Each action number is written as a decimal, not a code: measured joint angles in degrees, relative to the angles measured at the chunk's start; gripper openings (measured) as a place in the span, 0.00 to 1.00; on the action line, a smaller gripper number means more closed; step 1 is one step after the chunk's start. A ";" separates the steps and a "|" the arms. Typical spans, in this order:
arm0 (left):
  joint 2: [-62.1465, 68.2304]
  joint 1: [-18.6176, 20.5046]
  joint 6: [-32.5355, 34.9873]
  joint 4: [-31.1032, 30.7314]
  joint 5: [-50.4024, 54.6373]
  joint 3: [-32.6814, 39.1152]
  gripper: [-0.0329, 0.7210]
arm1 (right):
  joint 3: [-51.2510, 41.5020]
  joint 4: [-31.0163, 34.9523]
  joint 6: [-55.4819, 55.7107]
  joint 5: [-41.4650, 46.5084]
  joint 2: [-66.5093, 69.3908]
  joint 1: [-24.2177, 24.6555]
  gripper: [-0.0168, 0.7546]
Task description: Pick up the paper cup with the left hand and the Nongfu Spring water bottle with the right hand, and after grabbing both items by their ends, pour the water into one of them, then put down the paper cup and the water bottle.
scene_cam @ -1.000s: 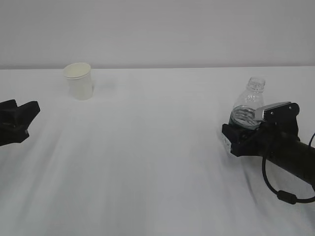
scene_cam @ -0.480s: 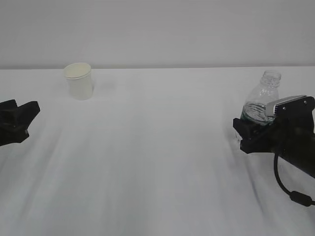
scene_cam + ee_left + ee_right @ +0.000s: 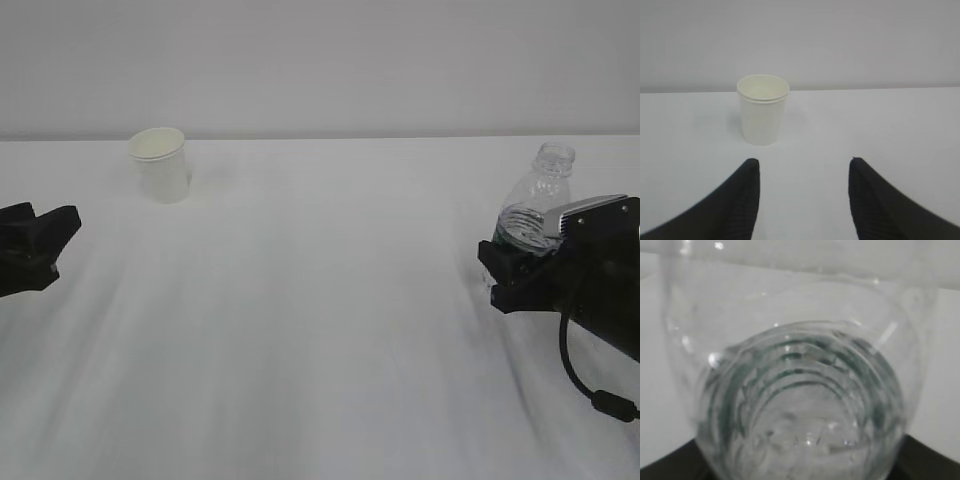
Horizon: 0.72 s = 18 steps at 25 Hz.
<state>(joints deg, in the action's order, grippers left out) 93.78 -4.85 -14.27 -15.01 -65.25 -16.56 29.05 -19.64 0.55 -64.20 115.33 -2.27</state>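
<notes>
Nearby, the right hand (image 3: 498, 268) grips the uncapped Nongfu Spring water bottle (image 3: 535, 200) low at the table's right, so a tilt could spill its water, while the left hand (image 3: 45, 240), jaws spread and empty, faces the distant upright paper cup (image 3: 160, 165).

One paper cup (image 3: 159, 165) and one Nongfu Spring water bottle (image 3: 534, 205) — nothing else of either kind. Two black pincers are in view — the left pincer (image 3: 45, 240) and the right pincer (image 3: 505, 275). All are on or over one white table (image 3: 320, 330).
</notes>
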 joint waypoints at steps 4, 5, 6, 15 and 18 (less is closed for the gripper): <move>0.00 0.00 0.00 0.00 0.00 0.00 0.58 | -0.35 0.00 -0.10 0.00 0.00 0.00 0.57; 0.00 0.00 0.00 0.00 0.00 0.00 0.58 | -0.71 0.00 -0.13 0.00 -0.03 0.00 0.57; 0.00 0.00 0.00 0.00 0.00 0.00 0.57 | -1.04 0.00 -0.55 0.00 -0.03 0.00 0.57; 0.00 0.00 0.00 0.00 0.00 0.00 0.57 | -4.25 0.13 -0.55 0.25 -4.58 0.00 0.55; 0.00 0.00 0.00 0.00 0.00 0.00 0.57 | -5.45 0.13 -0.55 0.25 -6.92 0.00 0.55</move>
<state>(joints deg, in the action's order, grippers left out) 93.78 -4.85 -14.27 -15.01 -65.25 -16.56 23.59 -19.51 0.00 -63.95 108.40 -2.27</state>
